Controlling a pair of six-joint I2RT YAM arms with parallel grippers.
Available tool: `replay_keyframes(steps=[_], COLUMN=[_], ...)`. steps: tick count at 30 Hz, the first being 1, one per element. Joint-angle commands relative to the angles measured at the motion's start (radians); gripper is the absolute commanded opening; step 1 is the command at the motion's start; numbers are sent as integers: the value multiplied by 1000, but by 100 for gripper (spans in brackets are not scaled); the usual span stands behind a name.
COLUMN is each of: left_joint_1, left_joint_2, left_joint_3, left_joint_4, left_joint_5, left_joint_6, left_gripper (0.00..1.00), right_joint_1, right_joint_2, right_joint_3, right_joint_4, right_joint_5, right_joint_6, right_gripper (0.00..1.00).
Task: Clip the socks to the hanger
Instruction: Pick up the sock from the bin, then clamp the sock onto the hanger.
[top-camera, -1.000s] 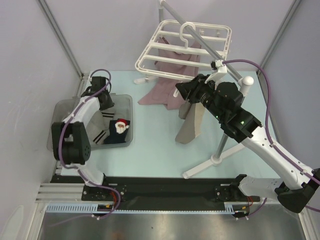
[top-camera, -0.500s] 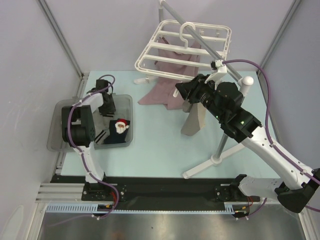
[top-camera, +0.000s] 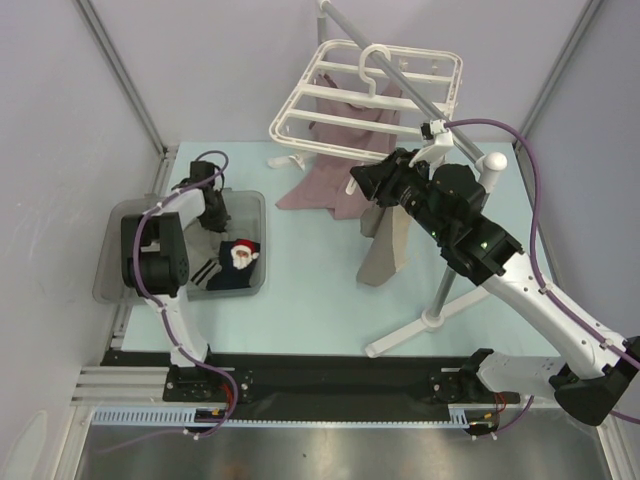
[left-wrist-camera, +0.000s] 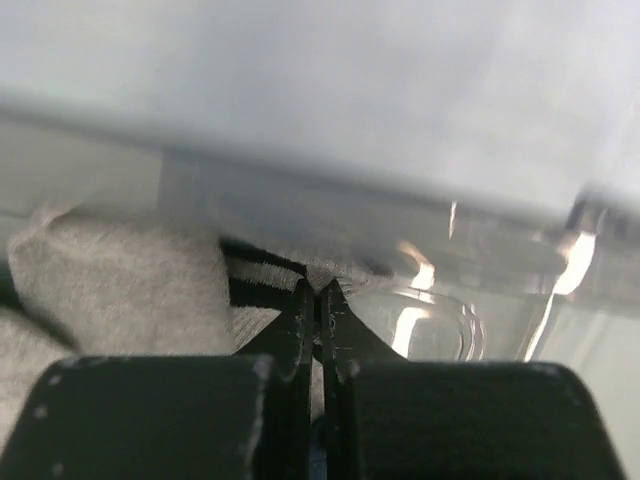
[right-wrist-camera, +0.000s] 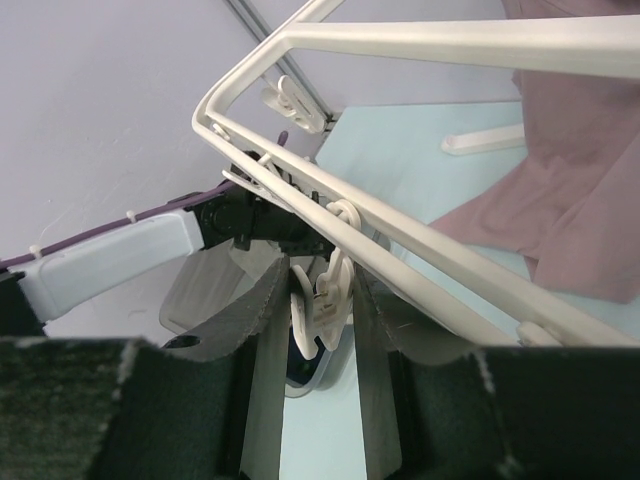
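**Item 1, nearest my bench: clear bin**, left side of the table. It holds the Santa sock, dark navy, lying flat just beside the bin's right wall. Its long axis runs diagonally from far-right to near-left. Deeper in lies a bunched grey sock, with dark striped fabric touching it.

**Item 2: left claw**, down in the far part of the bin, close to its clear wall. I read the fingertips as pressed together, with only a slit between them. I cannot tell whether a fold of fabric is caught there. The Santa sock lies nearward and to the right of this claw and well apart from the other arm. I judge the left arm the one to lift it.

**Item 3, mid-table: hanging sock**, pale grey, dangling below the right claw with its long axis near vertical. That claw's fingers stand apart, one on each side of a white clip, close to its flanks. I cannot tell whether they press the clip, or whether clip or fingers carry the sock.

**Item 4: hanger**, white frame, tilted, lying far and to the right of the bin. By my estimate, any sock from the bin must travel up and rightward to reach it. The right arm is the nearer to the clips.

**Item 5, farthest: mauve cloth**, draped under the hanger, and the **pole stand**.
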Motion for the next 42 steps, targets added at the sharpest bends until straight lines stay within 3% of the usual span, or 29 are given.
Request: replay_keyframes(steps=[1,5,10,13,16,21,27,32,42], left_joint_1=[10,8,-5,-34,-134,-346,-568,-700,-771], left_joint_2=[-156,-383,-719,-831,-962,-1118,-1144,-1074,-950], left_joint_3=[-80,-172,-281,-307,-357,-453,-493,-393,-276], left_joint_4=[-46,-44,-16,-15,19,114,214,224,250], left_joint_5=[26,91,333,434,497,462,341,264,181], left_joint_6=[-38,-52,-79,-105,-162,-360,-513,-555,-615], left_gripper=[0,0,0,0,0,0,0,0,0], right_joint_1=[4,6,4,4,6,6,7,7,9], right_joint_2=[26,28,37,35,32,39,57,62,59], right_joint_3=[11,12,18,20,15,17,21,20,14], right_joint_4=[-57,-67,-73,-73,-70,-63,-55,-52,-54], right_joint_5=[-91,-92,-97,-97,-97,-103,-108,-109,-118], right_joint_6=[35,32,27,21,23,34,41,44,49], right_gripper=[0,0,0,0,0,0,0,0,0])
